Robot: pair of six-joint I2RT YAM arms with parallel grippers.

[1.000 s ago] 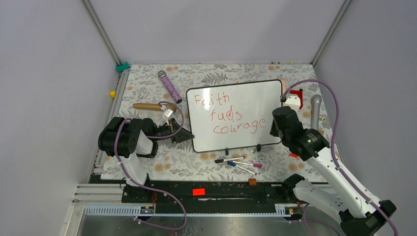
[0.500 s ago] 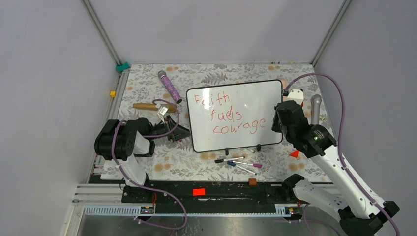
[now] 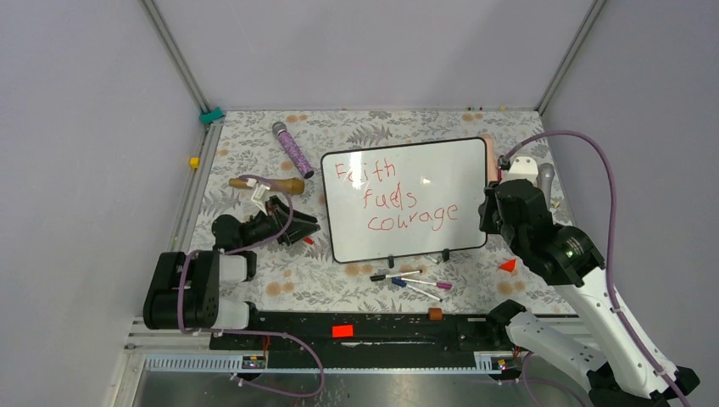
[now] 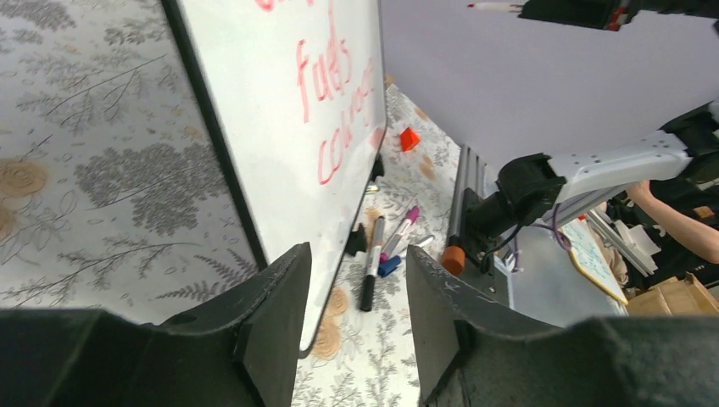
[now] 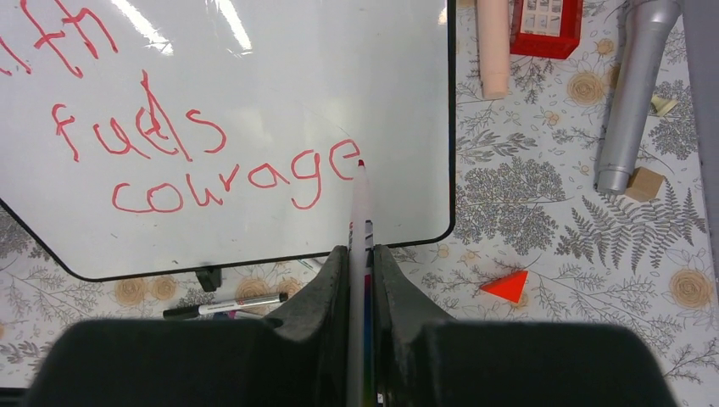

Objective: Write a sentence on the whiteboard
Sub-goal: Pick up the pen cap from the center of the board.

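Note:
The whiteboard (image 3: 441, 170) stands tilted on its small black feet mid-table. The sentence (image 3: 398, 200) reads "Faith fuels courage" in red, in three staggered lines. My right gripper (image 5: 360, 254) is shut on a white marker (image 5: 361, 208). Its red tip points at the last "e" of "courage" on the whiteboard (image 5: 339, 76). In the top view the right gripper (image 3: 502, 197) is at the board's right edge. My left gripper (image 3: 298, 231) is open and empty, just left of the board's lower left corner. The left wrist view shows the board's edge (image 4: 216, 161) past the left gripper (image 4: 356, 259).
Several loose markers (image 3: 413, 281) lie in front of the board. A red triangle (image 3: 508, 265) and a brown cube (image 3: 435, 314) lie near right. A purple cylinder (image 3: 292, 149) and a wooden stick (image 3: 270, 184) lie left. A silver cylinder (image 5: 632, 93), a pink cylinder (image 5: 493, 42) and a red box (image 5: 547, 21) lie right of the board.
My left arm has risen, its open gripper still by the board's left edge. My right arm has shifted right and up with the marker.

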